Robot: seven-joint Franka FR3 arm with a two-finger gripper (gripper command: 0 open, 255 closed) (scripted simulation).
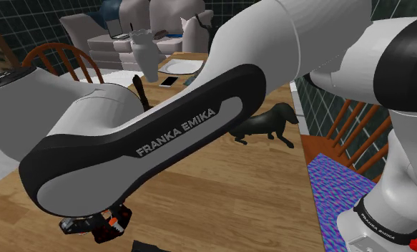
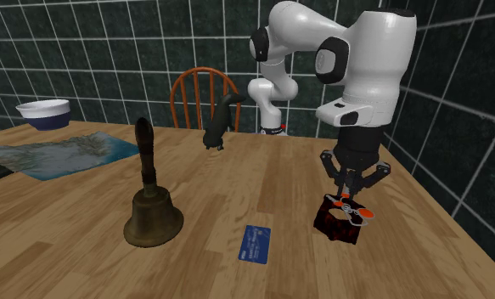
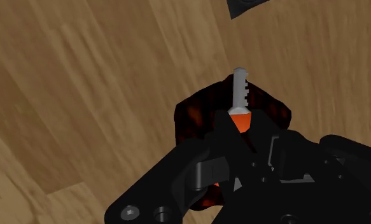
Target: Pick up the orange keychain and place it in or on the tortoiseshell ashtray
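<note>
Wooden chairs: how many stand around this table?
2. One orange-brown round-backed wooden chair stands at the shoulder view's upper left; a second wooden chair shows past the wooden table's edge at that view's right. The white arm may hide more.

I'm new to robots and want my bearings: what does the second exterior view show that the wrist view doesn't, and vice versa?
Second exterior view: the white arm, a bell, a blue card and a dark animal figurine. Wrist view: the grey toothed key up close. Both: the wooden table and the gripper shut on the orange keychain, over the dark reddish ashtray.
</note>
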